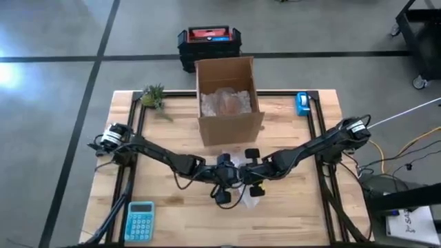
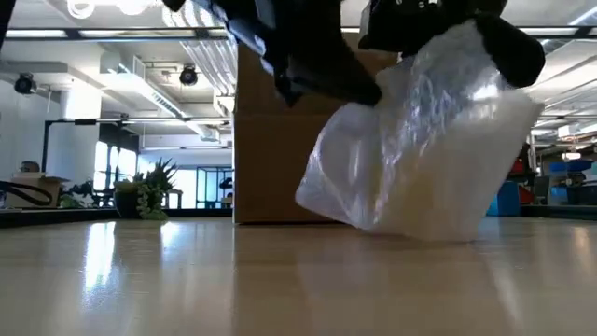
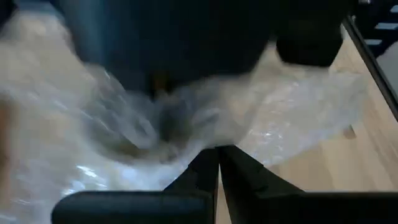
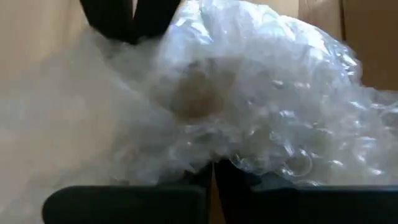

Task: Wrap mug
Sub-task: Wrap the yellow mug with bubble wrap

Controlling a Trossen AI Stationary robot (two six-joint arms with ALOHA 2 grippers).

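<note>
Bubble wrap is bunched into a fat, cloudy bundle in the middle of the wooden table, just in front of the open cardboard box. The low view shows it tilted, one edge resting on the tabletop and the rest held up from above. Both arms meet over it: the left gripper and the right gripper sit nearly touching. In each wrist view the dark fingers come together to a narrow point right at the plastic, so each looks pinched on a fold of the sheet.

I can't pick out the mug itself with certainty. A brownish blur shows through the layers in the right wrist view, and that is probably it, buried inside.

My guess is the wrapping is well advanced: the plastic already surrounds whatever is in there. What seems left is tucking the loose flap that trails on the table. The box already holds more crumpled packing. A blue calculator, a tape dispenser and a small plant sit aside, well apart.
</note>
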